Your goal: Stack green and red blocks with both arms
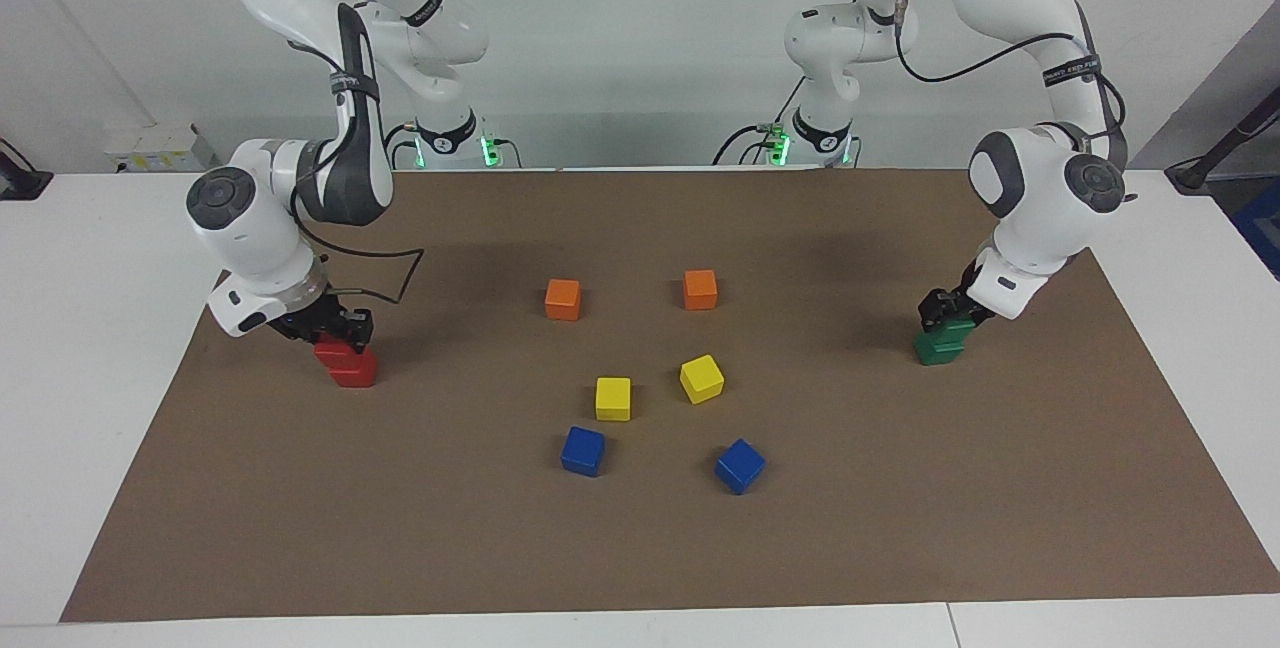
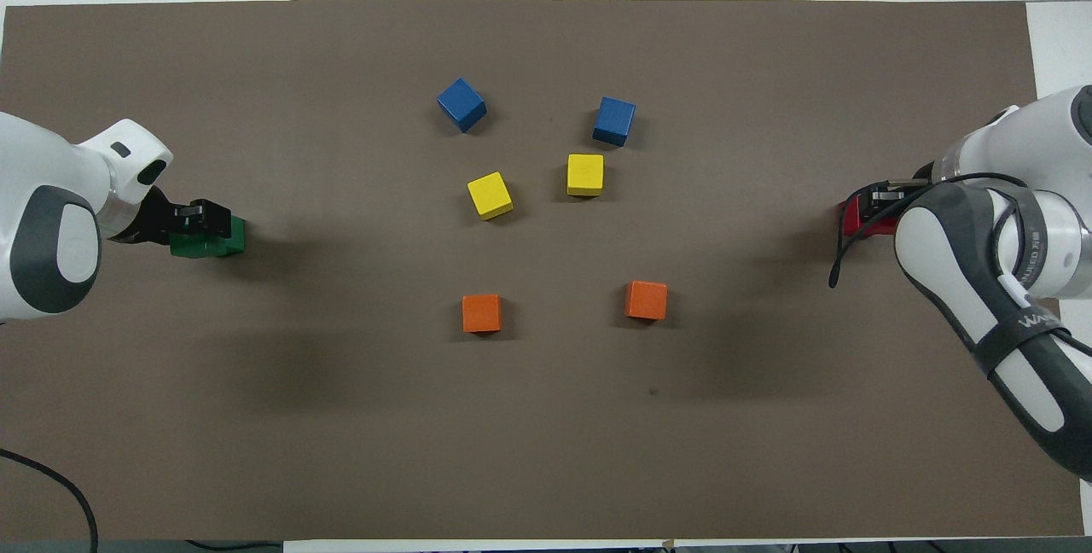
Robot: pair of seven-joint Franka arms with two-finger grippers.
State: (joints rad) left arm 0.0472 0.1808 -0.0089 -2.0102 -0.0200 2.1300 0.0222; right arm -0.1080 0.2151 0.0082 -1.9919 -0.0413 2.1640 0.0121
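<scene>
My right gripper (image 1: 343, 327) is shut on a red block (image 1: 332, 352) that sits on the second red block (image 1: 355, 370), shifted a little toward the table's edge, at the right arm's end of the mat. In the overhead view the arm hides most of the red blocks (image 2: 850, 218). My left gripper (image 1: 941, 308) is letting go of a green block (image 1: 953, 330) that sits, slightly offset, on the second green block (image 1: 937, 352) at the left arm's end. The green pair (image 2: 213, 241) shows under the left gripper (image 2: 201, 218) in the overhead view.
In the middle of the brown mat (image 1: 900, 488) lie two orange cubes (image 1: 563, 299) (image 1: 700, 289), nearer to the robots, two yellow cubes (image 1: 613, 398) (image 1: 701, 378), and two blue cubes (image 1: 583, 451) (image 1: 740, 466), farthest from the robots.
</scene>
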